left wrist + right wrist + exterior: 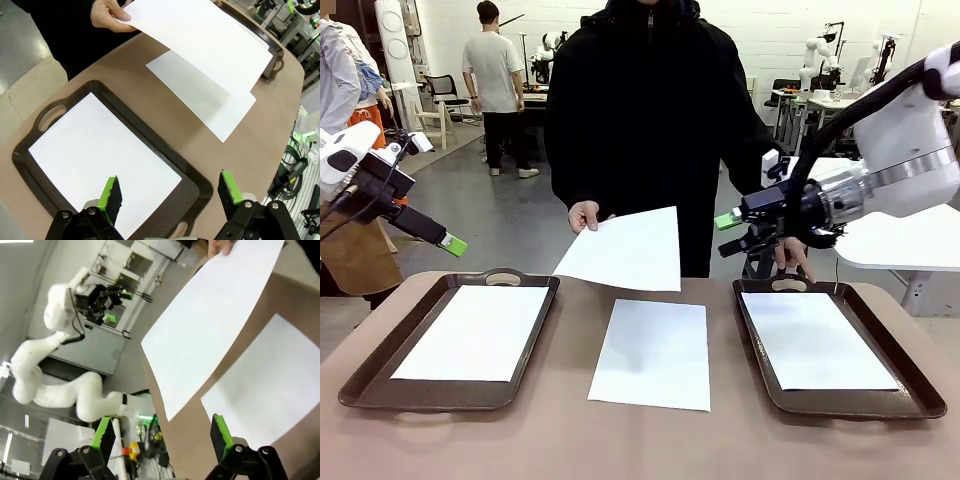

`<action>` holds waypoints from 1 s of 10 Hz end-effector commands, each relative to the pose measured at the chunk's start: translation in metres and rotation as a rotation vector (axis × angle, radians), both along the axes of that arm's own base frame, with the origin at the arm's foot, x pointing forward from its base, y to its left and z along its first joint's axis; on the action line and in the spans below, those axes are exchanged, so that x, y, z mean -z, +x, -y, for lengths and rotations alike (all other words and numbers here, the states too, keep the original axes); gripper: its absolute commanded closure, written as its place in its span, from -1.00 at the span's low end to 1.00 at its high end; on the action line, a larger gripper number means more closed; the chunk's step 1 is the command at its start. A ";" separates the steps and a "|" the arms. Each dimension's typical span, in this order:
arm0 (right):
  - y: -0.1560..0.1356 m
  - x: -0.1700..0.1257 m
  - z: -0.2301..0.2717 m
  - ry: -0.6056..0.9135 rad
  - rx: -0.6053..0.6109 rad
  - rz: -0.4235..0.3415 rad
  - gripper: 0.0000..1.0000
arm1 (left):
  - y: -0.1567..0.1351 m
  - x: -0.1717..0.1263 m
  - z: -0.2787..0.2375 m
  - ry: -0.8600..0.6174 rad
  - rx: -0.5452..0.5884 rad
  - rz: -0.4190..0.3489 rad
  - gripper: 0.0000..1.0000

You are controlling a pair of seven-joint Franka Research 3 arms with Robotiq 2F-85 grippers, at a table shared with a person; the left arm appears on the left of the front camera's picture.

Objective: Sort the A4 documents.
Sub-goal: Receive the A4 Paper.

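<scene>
Right claw [728, 235] open and empty, just right of the held sheet [625, 250]; left claw [452, 243] open and empty too, but farther off.

Seen from the front, the held sheet hangs in the air over the middle of the table [570, 440]. The person's hand [583, 215] pinches it at its far-left corner, and its long side runs roughly near to far. That leaves the free long edge facing my right claw at about the height of the pads, near them but not touching. Under it a second sheet [650, 352] lies flat on the table between the trays, long side near to far. One more sheet lies in the left tray [360, 385] and one in the right tray [920, 395]. My left claw hangs by the left tray, well apart from the held sheet and on the side the hand already holds. I judge the right claw better placed, moving leftward onto that free edge.
</scene>
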State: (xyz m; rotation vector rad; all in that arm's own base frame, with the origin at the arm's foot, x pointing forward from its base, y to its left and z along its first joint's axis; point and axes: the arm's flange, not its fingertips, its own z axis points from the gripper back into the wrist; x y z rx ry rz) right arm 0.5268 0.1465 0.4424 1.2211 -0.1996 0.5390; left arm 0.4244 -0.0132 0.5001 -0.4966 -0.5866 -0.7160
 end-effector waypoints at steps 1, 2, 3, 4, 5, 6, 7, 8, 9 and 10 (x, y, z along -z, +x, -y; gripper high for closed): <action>0.023 0.013 -0.018 0.063 0.067 -0.102 -1.00 | 0.000 0.000 -0.001 -0.004 0.001 0.002 -1.00; 0.034 0.026 -0.029 0.116 0.095 -0.168 -1.00 | 0.000 0.000 -0.001 -0.004 0.001 0.002 -1.00; 0.040 0.037 -0.039 0.154 0.118 -0.218 -1.00 | 0.000 0.000 -0.001 -0.004 0.001 0.002 -1.00; 0.043 0.046 -0.049 0.160 0.134 -0.251 -1.00 | 0.000 0.000 -0.001 -0.004 0.001 0.002 -1.00; 0.047 0.053 -0.056 0.146 0.153 -0.254 -1.00 | 0.000 0.000 -0.001 -0.004 0.001 0.002 -1.00; 0.050 0.059 -0.062 0.124 0.165 -0.253 -1.00 | 0.000 0.000 -0.001 -0.004 0.001 0.002 -1.00; 0.053 0.063 -0.066 0.119 0.180 -0.253 -1.00 | 0.000 0.000 -0.001 -0.004 0.001 0.002 -1.00; 0.059 0.068 -0.071 0.131 0.196 -0.262 -1.00 | 0.000 0.000 -0.001 -0.004 0.001 0.002 -1.00; 0.063 0.070 -0.075 0.129 0.209 -0.268 -1.00 | 0.000 0.000 -0.001 -0.004 0.001 0.002 -1.00; 0.066 0.073 -0.080 0.130 0.217 -0.278 -1.00 | 0.000 0.000 -0.001 -0.004 0.001 0.002 -1.00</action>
